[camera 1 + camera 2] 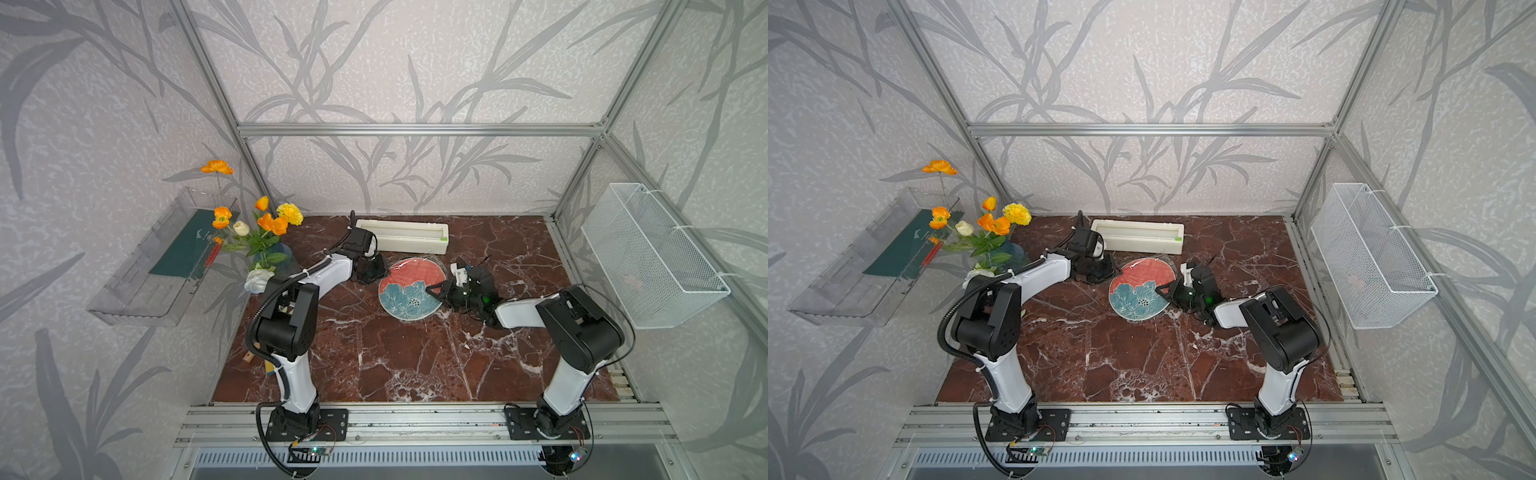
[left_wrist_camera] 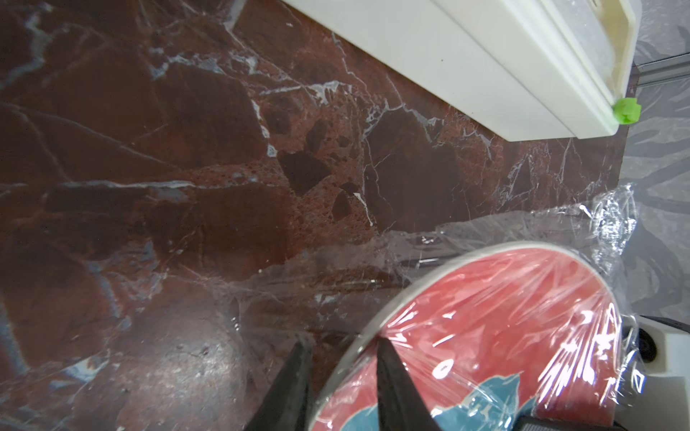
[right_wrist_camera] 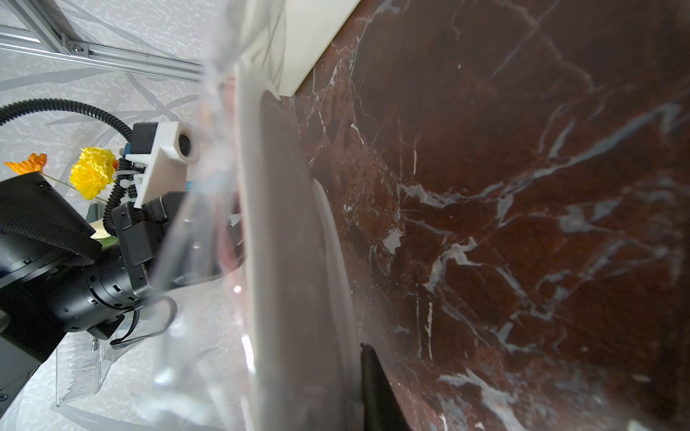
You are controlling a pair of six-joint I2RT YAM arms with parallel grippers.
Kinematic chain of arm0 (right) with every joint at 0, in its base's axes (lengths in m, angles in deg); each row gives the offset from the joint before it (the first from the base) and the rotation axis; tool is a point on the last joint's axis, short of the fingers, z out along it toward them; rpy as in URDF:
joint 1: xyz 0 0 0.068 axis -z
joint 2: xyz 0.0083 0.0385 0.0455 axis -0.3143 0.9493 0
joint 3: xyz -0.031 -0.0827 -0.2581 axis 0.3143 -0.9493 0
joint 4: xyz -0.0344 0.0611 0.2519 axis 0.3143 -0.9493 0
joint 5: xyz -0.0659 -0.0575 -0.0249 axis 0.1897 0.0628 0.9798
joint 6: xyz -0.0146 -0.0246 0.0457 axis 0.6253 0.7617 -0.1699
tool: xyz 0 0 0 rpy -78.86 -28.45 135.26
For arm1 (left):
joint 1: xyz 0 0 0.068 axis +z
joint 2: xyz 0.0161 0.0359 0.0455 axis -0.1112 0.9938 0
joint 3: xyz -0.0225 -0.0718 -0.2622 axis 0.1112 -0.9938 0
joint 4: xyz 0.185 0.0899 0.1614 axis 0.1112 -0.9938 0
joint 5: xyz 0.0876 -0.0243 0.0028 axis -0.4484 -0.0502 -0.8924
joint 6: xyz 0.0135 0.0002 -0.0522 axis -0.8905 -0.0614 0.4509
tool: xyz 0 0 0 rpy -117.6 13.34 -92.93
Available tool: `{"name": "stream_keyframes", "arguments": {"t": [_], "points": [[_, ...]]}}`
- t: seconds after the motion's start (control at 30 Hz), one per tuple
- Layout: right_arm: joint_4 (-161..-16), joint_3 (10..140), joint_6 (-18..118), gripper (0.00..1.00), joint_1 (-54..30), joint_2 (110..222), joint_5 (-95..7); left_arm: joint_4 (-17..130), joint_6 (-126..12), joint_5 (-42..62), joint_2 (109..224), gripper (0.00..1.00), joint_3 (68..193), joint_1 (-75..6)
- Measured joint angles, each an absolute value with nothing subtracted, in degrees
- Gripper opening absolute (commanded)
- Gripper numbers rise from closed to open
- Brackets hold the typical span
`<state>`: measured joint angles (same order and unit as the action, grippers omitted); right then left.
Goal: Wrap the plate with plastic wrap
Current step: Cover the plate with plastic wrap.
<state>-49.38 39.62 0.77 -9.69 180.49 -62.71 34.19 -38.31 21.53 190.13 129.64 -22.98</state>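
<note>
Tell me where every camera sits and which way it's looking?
Top views: high above the arms' bases, looking down and back over the table; left arm and right arm show whole.
Left wrist: on the left arm, looking past its two fingers, astride the rim of the plate, toward the dispenser box.
Right wrist: low beside the plate's tilted underside; one own finger shows, and the left arm's camera.
Shared: both wrist views see plate and plastic wrap.
</note>
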Motion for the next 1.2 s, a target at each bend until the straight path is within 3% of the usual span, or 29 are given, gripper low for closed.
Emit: {"name": "stream_keyframes", "arguments": {"t": [0.17, 0.47, 0.8, 1.0, 1.2], "points": [[-49.2, 39.7, 0.8, 0.13, -9.8, 180.5, -62.8, 34.5, -38.2, 23.1, 190.1, 0.47, 129.3, -22.9], [-48.7, 39.7, 0.8, 0.12, -9.7, 180.5, -62.9, 36.2, -38.1, 25.2, 189.6, 0.44, 128.0, -22.2], [-47.0, 39.7, 0.5, 0.12, -9.7, 180.5, -63.0, 42.4, -36.3, 31.9, 188.2, 0.53, 124.2, -20.4], [-45.6, 40.0, 0.5, 0.12, -9.7, 180.5, -63.8, 44.1, -35.6, 34.8, 186.2, 0.48, 122.5, -19.0], [-44.2, 40.7, -1.1, 0.12, -9.9, 181.1, -64.2, 47.8, -34.2, 36.8, 185.3, 0.51, 120.6, -18.1]]}}
